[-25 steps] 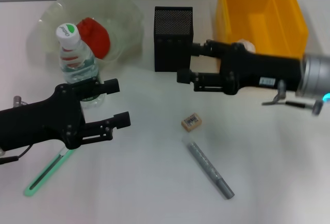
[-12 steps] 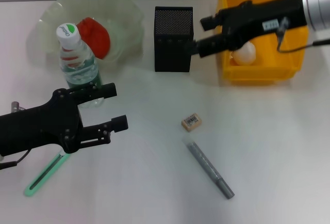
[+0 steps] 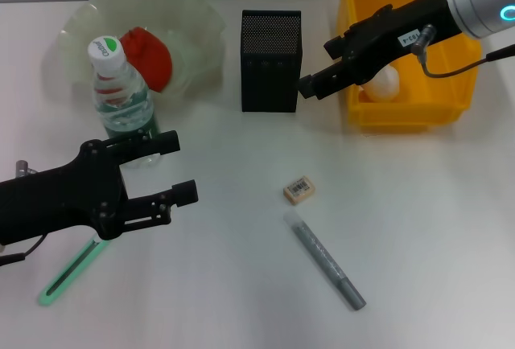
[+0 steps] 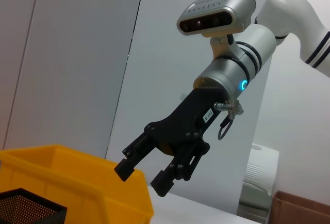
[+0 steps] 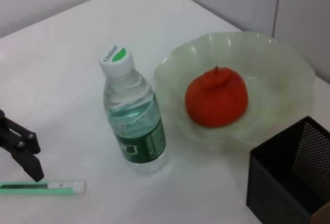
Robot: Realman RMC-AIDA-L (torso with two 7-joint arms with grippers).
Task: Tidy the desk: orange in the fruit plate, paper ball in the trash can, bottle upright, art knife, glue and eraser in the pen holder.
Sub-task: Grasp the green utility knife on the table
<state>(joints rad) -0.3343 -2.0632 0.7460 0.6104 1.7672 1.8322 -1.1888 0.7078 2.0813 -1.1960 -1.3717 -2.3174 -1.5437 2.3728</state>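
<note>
The orange (image 3: 149, 58) lies in the pale-green fruit plate (image 3: 197, 11), and the bottle (image 3: 121, 96) stands upright just in front of it. A white paper ball (image 3: 385, 80) rests inside the yellow trash can (image 3: 418, 112). Beside the trash can stands the black mesh pen holder (image 3: 270, 59). My right gripper (image 3: 320, 66) hangs open and empty between these two. On the table lie the beige eraser (image 3: 298, 189) and the grey glue (image 3: 324, 259). My left gripper (image 3: 177, 166) is open and empty in front of the bottle, above the mint-green art knife (image 3: 71, 272).
The right wrist view shows the bottle (image 5: 135, 126), the orange (image 5: 216, 97), the fruit plate (image 5: 289, 64), a corner of the pen holder (image 5: 289, 182) and the art knife (image 5: 41, 186). In the left wrist view the right gripper (image 4: 140, 175) hangs above the trash can (image 4: 77, 188).
My right arm has swung from in front of the pen holder back over the trash can's near corner. The left arm has barely shifted.
</note>
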